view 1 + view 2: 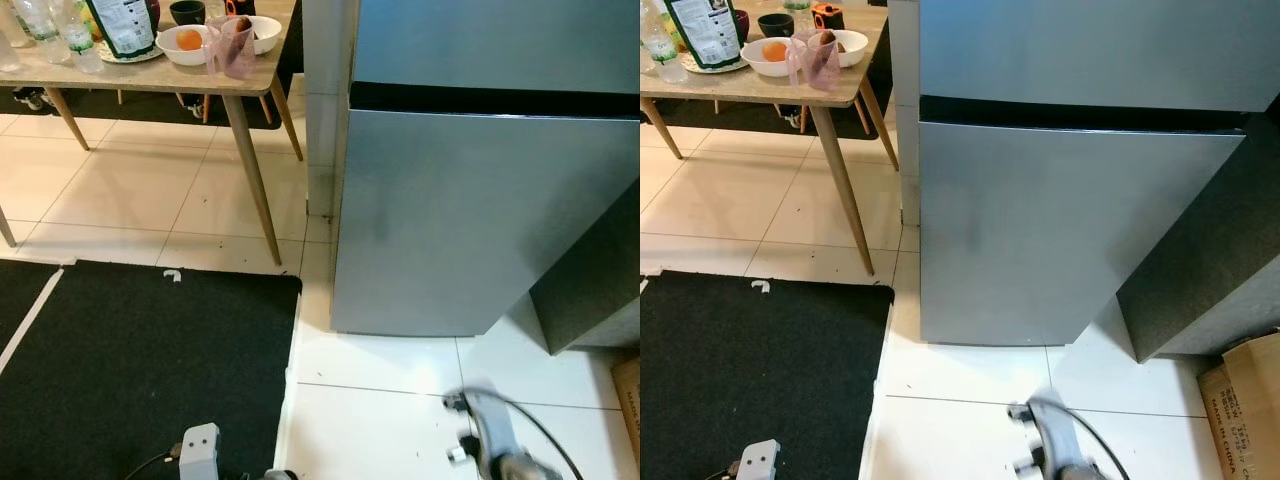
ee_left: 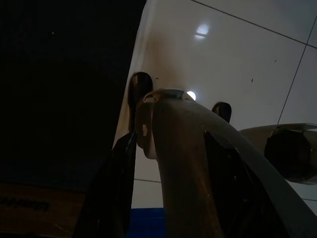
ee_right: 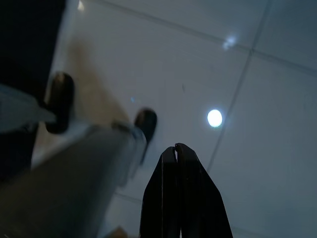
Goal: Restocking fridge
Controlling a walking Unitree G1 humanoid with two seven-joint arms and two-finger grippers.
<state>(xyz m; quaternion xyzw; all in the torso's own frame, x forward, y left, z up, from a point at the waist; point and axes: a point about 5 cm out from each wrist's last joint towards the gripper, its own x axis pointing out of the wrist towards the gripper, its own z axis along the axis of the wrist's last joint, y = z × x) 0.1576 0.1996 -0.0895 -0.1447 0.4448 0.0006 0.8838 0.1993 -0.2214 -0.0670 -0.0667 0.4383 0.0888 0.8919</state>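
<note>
Ahead of me stands the grey fridge (image 1: pixel 480 200) with both doors closed, its base on white floor tiles (image 1: pixel 380 410). To its left is a wooden table (image 1: pixel 150 75) carrying a white bowl (image 1: pixel 185 45) with an orange (image 1: pixel 189 39), a pink cup (image 1: pixel 232 45), water bottles (image 1: pixel 60 30) and a green bag (image 1: pixel 125 25). A black mat (image 1: pixel 130 370) lies below. My right arm (image 1: pixel 495 440) hangs blurred at the bottom edge.

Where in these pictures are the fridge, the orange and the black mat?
fridge (image 1: pixel 1070 230), right eye view, middle of the lower door.
orange (image 1: pixel 188 40), left eye view, top of the fruit in its white bowl.
black mat (image 1: pixel 140 360), left eye view, bare middle.
</note>
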